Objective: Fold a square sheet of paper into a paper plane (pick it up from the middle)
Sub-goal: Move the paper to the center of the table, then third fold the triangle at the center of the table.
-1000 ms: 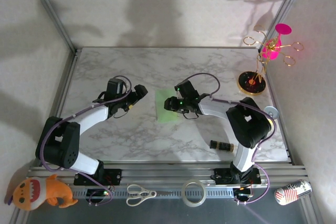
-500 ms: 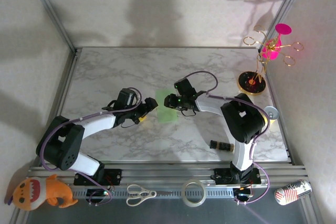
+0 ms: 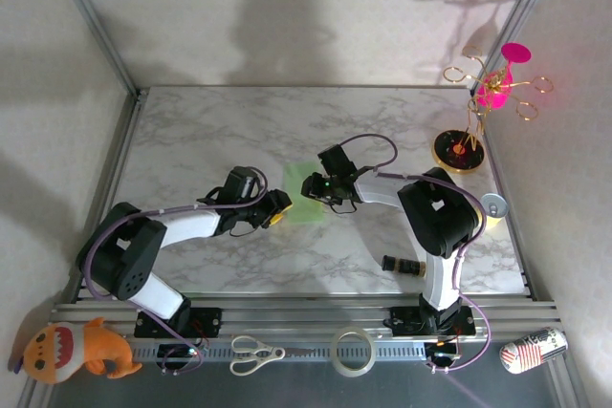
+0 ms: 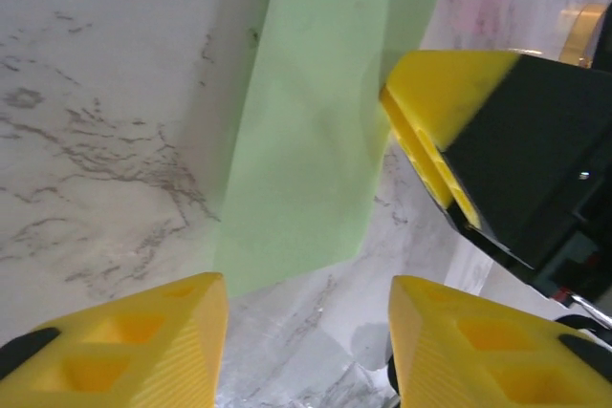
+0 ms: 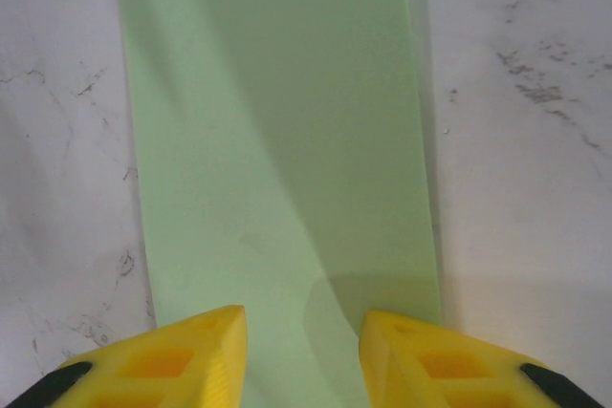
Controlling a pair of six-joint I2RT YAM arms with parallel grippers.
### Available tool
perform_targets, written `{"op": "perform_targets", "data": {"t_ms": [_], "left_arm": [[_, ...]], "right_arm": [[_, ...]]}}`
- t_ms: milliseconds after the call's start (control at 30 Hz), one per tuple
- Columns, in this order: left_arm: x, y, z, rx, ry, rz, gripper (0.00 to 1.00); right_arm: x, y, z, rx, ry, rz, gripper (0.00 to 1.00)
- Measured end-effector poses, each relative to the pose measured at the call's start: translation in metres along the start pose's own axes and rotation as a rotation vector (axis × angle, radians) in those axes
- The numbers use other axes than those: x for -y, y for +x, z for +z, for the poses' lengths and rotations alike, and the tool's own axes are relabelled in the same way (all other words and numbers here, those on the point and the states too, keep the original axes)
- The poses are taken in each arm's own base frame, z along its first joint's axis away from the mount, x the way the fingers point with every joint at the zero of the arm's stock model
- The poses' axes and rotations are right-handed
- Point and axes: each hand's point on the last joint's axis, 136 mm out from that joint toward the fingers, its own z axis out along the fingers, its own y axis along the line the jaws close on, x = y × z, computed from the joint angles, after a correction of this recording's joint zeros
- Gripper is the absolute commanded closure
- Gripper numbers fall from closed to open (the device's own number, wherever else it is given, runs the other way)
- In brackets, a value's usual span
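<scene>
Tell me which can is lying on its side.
The white patterned can on the front rail; the silver-topped can stands upright at the right edge of the table.

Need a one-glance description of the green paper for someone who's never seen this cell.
Start at the white marble table and go to its middle, where the left pincer and the right pincer nearly meet. Between them lies the sheet of paper. It is thin, plain and light green, the only green thing on the marble.
</scene>
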Motion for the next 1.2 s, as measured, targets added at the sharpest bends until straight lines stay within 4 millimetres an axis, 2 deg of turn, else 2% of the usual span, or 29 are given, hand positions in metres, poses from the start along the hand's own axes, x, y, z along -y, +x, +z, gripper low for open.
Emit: {"op": "perform_targets", "data": {"t_ms": [367,833,1067,1200], "left_arm": [[-0.023,0.006,0.016,-0.039,-0.071,-0.009,0.65],[-0.011,0.004,0.029,-0.080,-0.056,0.046,0.70],[0.009,-0.006,0.032,-0.062,-0.021,0.081,0.73],[0.007,-0.011,0.037,-0.058,-0.023,0.075,0.74]], "right_arm": [[0.000,0.000,0.000,-0.010,-0.012,0.008,0.61],[0.000,0.000,0.000,-0.019,-0.020,0.013,0.62],[0.000,0.000,0.000,-0.020,-0.020,0.010,0.63],[0.001,0.000,0.000,-0.024,-0.022,0.006,0.63]]}}
